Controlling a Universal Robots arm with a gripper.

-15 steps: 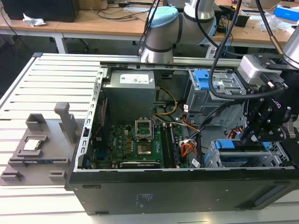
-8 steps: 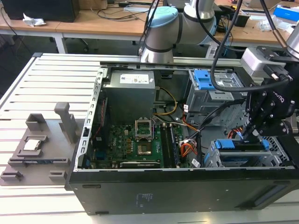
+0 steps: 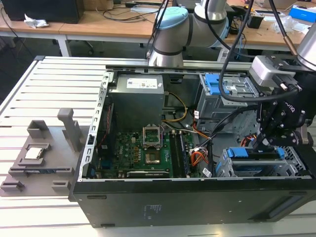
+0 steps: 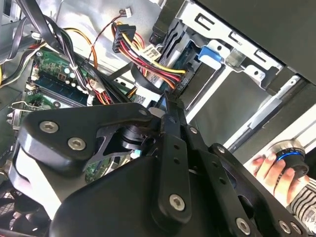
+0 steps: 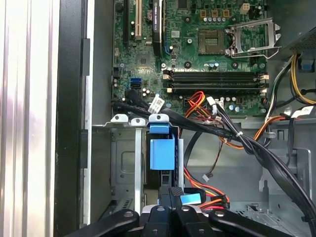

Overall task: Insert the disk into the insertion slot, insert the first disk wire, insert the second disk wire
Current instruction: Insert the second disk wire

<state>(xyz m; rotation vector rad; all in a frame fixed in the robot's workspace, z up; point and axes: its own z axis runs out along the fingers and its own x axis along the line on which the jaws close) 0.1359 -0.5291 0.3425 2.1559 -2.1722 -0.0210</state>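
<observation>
The gripper (image 3: 266, 143) hangs low over the insertion slot (image 3: 222, 170) at about four o'clock in the exterior view, inside the open computer case (image 3: 148, 202), and its black linkage hides the fingertips, which are shut and have hold of nothing. The disk (image 3: 259, 165) lies in that low grey cage, its blue carrier showing as a strip along the top edge just under the tool. The first wrist view looks straight down past the gripper (image 5: 170, 197) and shows what the exterior view does not: the blue carrier end of the disk (image 5: 162, 150) sitting between the cage's metal rails, with a bundle of black cables (image 5: 237, 140) running across toward four o'clock and the motherboard (image 5: 197, 49) at twelve o'clock. The second wrist view adds a bunch of red, yellow and black wires (image 4: 143, 54) with a black connector at twelve o'clock, and a person's hand (image 4: 274, 170) on a round blue-ringed knob (image 4: 289, 158) at four o'clock. The case rests on a slatted metal table (image 3: 54, 89), a grey fixture (image 3: 44, 153) at nine o'clock; wooden desks (image 3: 98, 22) stand behind.
</observation>
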